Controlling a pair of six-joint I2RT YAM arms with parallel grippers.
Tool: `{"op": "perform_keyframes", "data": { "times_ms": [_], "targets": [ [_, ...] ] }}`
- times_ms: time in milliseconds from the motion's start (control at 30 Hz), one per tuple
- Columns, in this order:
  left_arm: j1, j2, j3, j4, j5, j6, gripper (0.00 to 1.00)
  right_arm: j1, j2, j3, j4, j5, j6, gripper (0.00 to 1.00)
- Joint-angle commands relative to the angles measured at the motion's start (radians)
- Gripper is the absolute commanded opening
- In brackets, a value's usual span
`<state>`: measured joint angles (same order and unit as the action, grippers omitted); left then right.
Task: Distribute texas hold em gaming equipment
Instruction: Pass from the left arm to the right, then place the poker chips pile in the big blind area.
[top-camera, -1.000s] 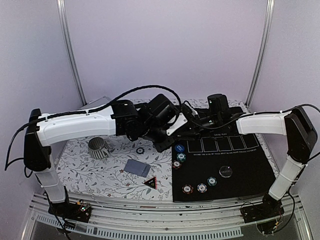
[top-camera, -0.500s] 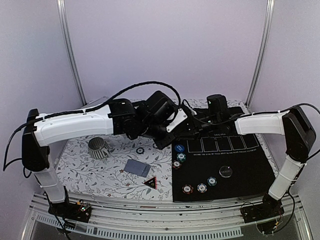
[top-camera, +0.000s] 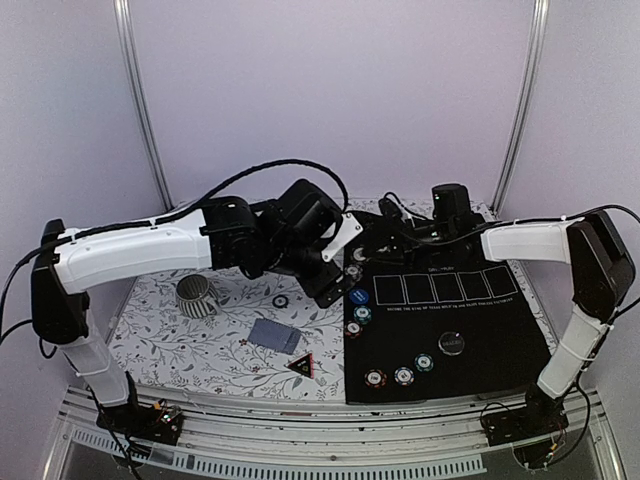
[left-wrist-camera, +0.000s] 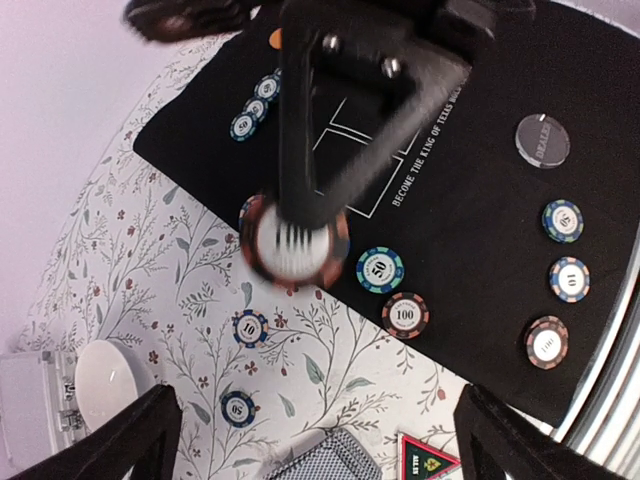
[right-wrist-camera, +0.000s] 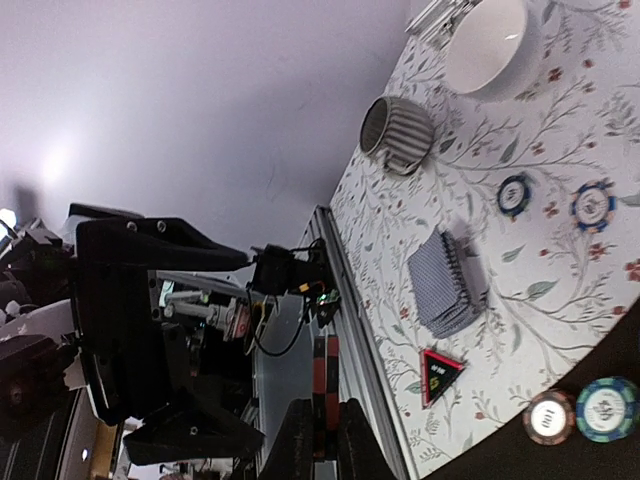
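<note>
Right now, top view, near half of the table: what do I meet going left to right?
Striped mug → deck of cards → red-brown chip → pale chip → green chip → black disc.

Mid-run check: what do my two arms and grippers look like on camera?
The left arm and right arm have white shells on the long links, with black joints and wrists. A black cable arcs over the left one. The left gripper and right gripper have plain black fingers.

The far left of the black mat (top-camera: 500, 330) is blocked by the left arm (top-camera: 140, 250) and right arm (top-camera: 525, 242); passage is left over its bare right side, beyond the black disc (top-camera: 452, 342).
</note>
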<state>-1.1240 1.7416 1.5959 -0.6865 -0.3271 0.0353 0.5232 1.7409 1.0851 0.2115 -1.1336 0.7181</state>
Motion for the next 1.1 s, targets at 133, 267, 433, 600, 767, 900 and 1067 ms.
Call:
{"op": "perform_keyframes", "data": {
  "times_ms": [133, 267, 433, 600, 767, 900, 1067],
  "targets": [
    [0.222, -0.169, -0.177, -0.014, 0.132, -0.119, 0.98, -0.402, -0.019, 0.027, -0.148, 0.144, -0.139, 0.02],
    [0.289, -0.229, -0.286, 0.031, 0.127, -0.118, 0.98, -0.513, 0.081, 0.084, -0.197, 0.230, -0.170, 0.02],
    [0.359, -0.281, -0.391, 0.141, 0.090, -0.094, 0.98, -0.527, 0.236, 0.195, -0.275, 0.297, -0.208, 0.02],
    [0.420, -0.298, -0.464, 0.263, 0.089, -0.070, 0.98, -0.527, 0.311, 0.229, -0.295, 0.377, -0.208, 0.02],
    [0.435, -0.282, -0.462, 0.307, 0.098, -0.051, 0.98, -0.525, 0.381, 0.266, -0.322, 0.409, -0.209, 0.03],
    [0.458, -0.277, -0.436, 0.329, 0.170, -0.090, 0.98, -0.526, 0.437, 0.303, -0.339, 0.412, -0.210, 0.03],
    [0.471, -0.291, -0.466, 0.350, 0.195, -0.097, 0.98, -0.526, 0.495, 0.363, -0.366, 0.409, -0.213, 0.04]
  ]
}}
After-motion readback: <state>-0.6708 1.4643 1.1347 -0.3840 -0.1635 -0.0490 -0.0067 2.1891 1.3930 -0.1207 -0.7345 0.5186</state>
